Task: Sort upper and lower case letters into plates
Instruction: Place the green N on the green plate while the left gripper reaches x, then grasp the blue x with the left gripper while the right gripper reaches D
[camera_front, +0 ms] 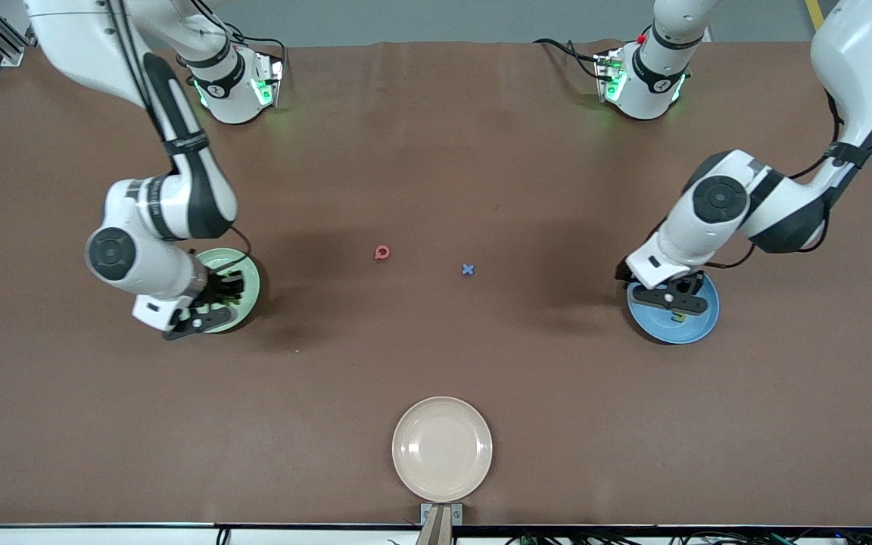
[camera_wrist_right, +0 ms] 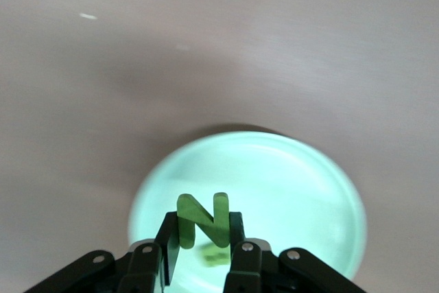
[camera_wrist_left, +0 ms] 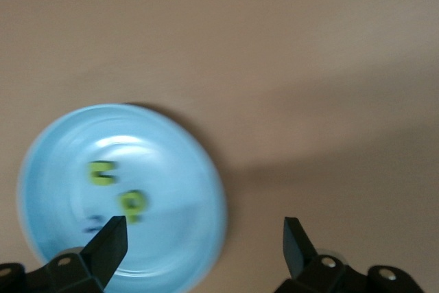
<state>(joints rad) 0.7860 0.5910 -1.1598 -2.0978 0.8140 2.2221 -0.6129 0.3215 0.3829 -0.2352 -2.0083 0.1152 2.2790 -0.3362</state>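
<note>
Your right gripper (camera_wrist_right: 204, 255) hangs over the pale green plate (camera_wrist_right: 295, 190), fingers pinching a green letter N (camera_wrist_right: 202, 221) that stands upright between the fingertips; a small yellow-green letter (camera_wrist_right: 216, 257) lies in the plate just below them. Your left gripper (camera_wrist_left: 206, 245) hangs over the blue plate (camera_wrist_left: 171, 169) with its fingers spread wide and nothing between them. Two yellow-green letters (camera_wrist_left: 116, 186) lie in that plate beside one fingertip. A red letter (camera_front: 382, 253) and a blue x (camera_front: 468, 269) lie on the table (camera_front: 436, 151) between the plates, well apart from both grippers.
</note>
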